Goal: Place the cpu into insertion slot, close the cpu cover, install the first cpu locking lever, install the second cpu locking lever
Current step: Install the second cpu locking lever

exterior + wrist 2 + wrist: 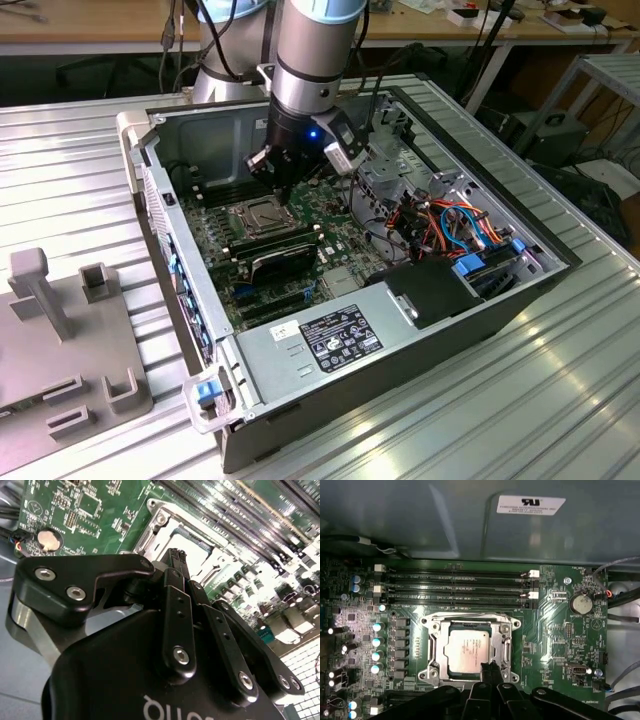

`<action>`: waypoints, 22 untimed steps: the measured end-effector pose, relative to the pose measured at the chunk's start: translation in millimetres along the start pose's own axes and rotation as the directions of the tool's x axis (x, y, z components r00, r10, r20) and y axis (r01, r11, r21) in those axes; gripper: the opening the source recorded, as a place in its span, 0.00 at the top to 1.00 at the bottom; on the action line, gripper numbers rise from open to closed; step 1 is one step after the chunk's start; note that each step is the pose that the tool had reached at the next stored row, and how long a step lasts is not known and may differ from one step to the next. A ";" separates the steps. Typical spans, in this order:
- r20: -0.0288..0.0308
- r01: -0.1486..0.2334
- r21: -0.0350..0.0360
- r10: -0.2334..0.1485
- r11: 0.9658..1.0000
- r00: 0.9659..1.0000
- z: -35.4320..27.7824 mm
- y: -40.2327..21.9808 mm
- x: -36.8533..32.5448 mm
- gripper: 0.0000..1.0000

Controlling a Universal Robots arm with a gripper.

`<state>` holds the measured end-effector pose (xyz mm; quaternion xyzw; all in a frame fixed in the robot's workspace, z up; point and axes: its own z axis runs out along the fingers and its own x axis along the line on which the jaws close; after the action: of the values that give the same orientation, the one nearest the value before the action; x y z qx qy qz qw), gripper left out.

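The cpu (466, 650), a square chip with a dull silver top, lies flat in the socket on the green motherboard (555, 630). The grey cpu cover (436, 645) lies down around it as a frame, with the chip showing through its window. My gripper (489, 669) is shut, and its black fingertips sit together at the socket's edge, just over one corner of the chip. In the second wrist view the closed gripper (176, 559) points at the cover (165, 522). In the exterior view the gripper (283, 192) hangs right above the socket (255, 213) inside the open computer case.
Several memory slots (460, 587) run beside the socket. A black card (285, 255) stands close to the socket, a power supply (335, 335) beyond it. Coloured cables (460, 225) and a drive cage fill the case's far side. A grey fixture (60, 340) lies on the exterior view's left.
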<state>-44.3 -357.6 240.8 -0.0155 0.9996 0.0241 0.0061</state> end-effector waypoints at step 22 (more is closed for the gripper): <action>0.000 0.000 0.006 0.000 1.000 1.000 -0.6 -21.8 0.4 0.89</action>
<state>-44.0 -379.4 240.4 -0.0155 0.9996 0.0212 0.0061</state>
